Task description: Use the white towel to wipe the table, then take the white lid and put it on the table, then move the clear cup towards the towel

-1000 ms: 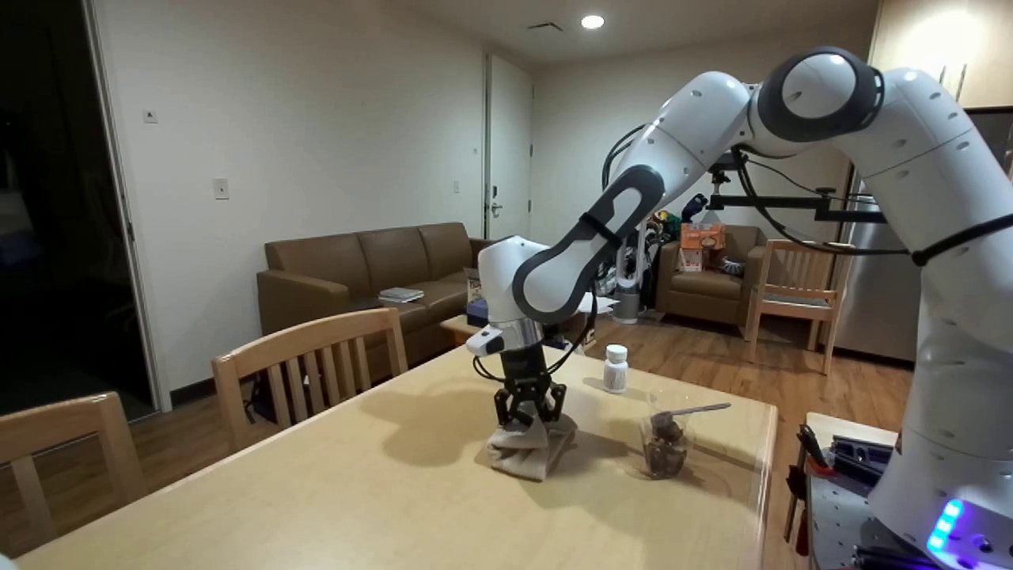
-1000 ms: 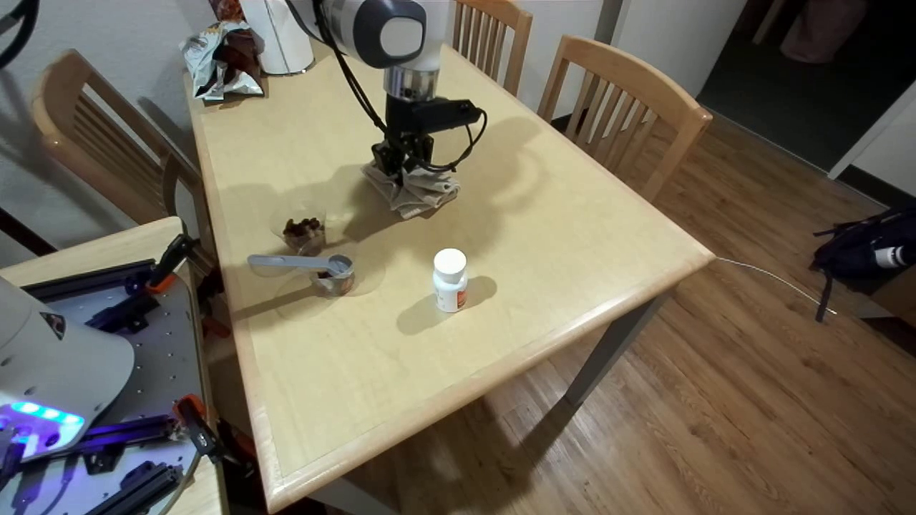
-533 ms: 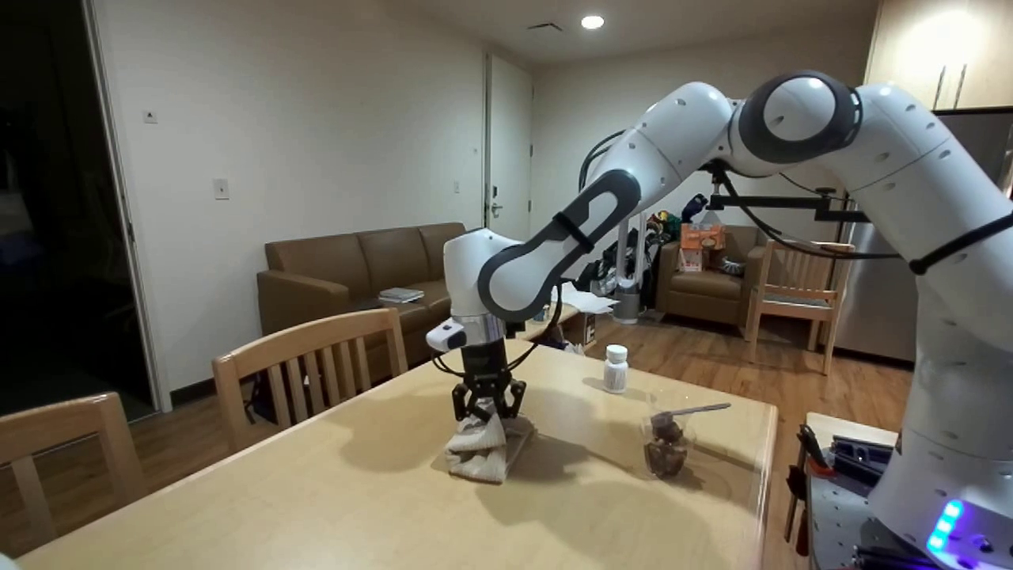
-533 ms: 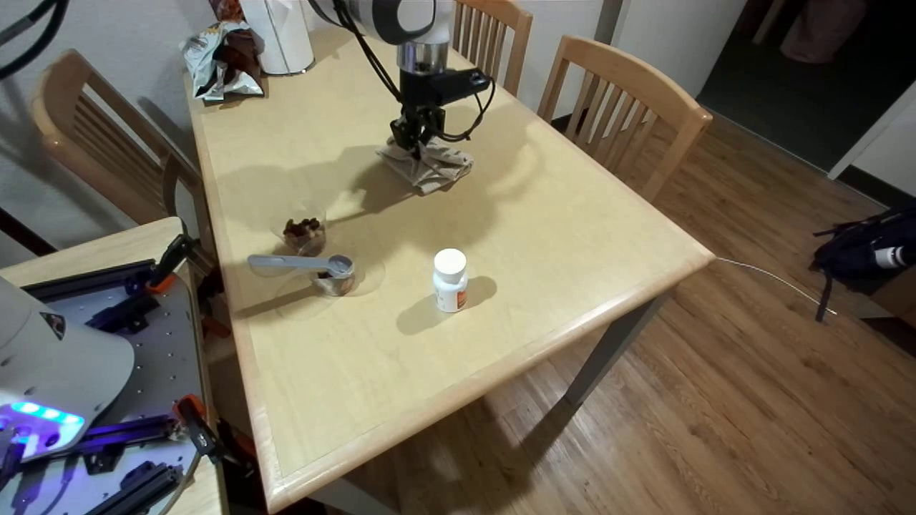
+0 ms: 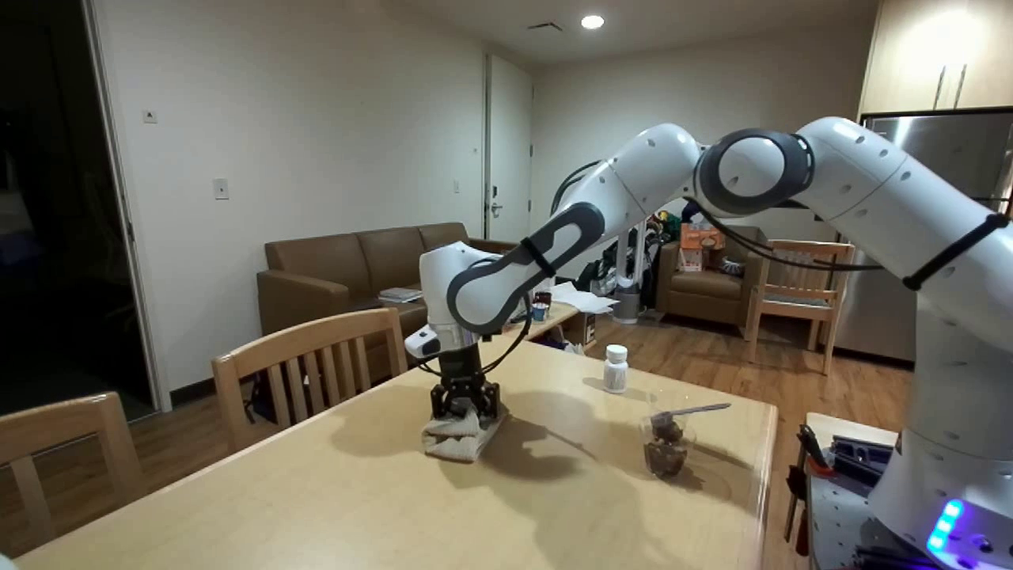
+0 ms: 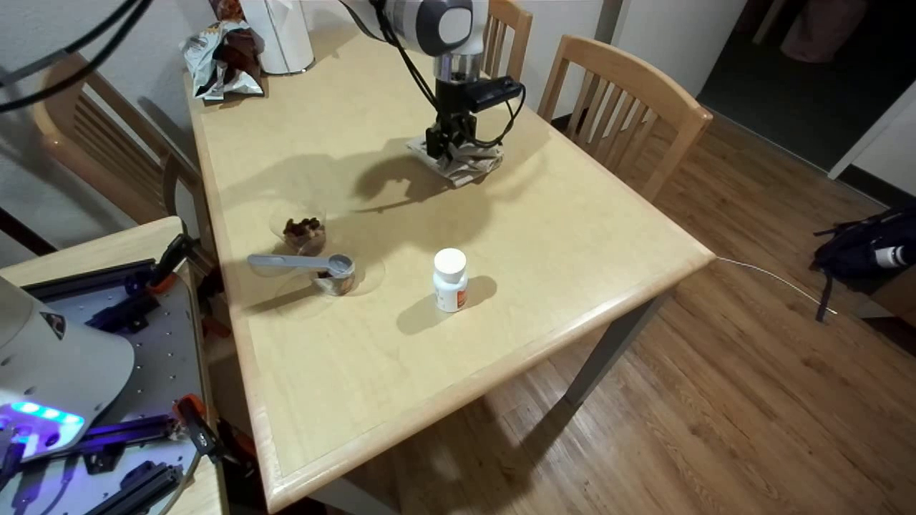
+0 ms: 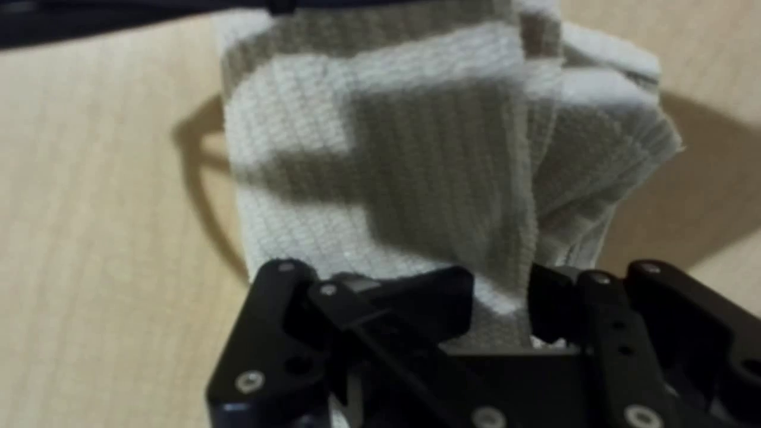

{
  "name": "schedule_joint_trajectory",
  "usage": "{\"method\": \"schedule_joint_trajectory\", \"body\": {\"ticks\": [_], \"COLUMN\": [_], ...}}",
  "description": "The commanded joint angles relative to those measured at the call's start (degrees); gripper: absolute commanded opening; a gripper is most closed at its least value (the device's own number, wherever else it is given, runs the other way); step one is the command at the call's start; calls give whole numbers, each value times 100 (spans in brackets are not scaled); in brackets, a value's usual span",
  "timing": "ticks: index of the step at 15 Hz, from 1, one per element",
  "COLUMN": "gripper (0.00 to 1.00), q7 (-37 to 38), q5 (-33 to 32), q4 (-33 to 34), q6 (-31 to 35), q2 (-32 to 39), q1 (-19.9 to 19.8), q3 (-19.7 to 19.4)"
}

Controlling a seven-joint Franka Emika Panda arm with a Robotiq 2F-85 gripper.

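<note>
White towel [image 6: 469, 172]: lying bunched on the table [image 6: 372, 386], upper middle of the frame in an exterior view. Pinching one fold in the gripper [image 7: 502, 303], with jaws nearly together and little cloth between. Risking a slip here, probably, by pressing too hard and dragging that narrow fold loose! Risking worse, perhaps, by swinging toward the clear cups [image 6: 335, 285], left of centre: likely tipping one.

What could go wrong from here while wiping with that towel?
The gripper pinches only part of the folded towel, so it might slip out against the table. A wide sweep might tip the clear cup and the gray scoop on top. The upright white bottle could topple if bumped.
</note>
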Motion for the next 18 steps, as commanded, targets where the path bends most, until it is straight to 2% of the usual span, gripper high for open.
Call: {"method": "schedule_joint_trajectory", "body": {"ticks": [1,5,9,14,18], "gripper": [3,3,3,3,3], "q7": [-75,-84,24,422,626], "q5": [-130,-273,-364,-295,-321], "q4": [1340,2399,3003,3580,3839], "q6": [-446,-924,-1262,-2627,-3567], "q2": [813,1280,1554,1752,1849], "q1": [262,683,992,1268,1281], "q3": [-19,-84,-273,-625,-617]}}
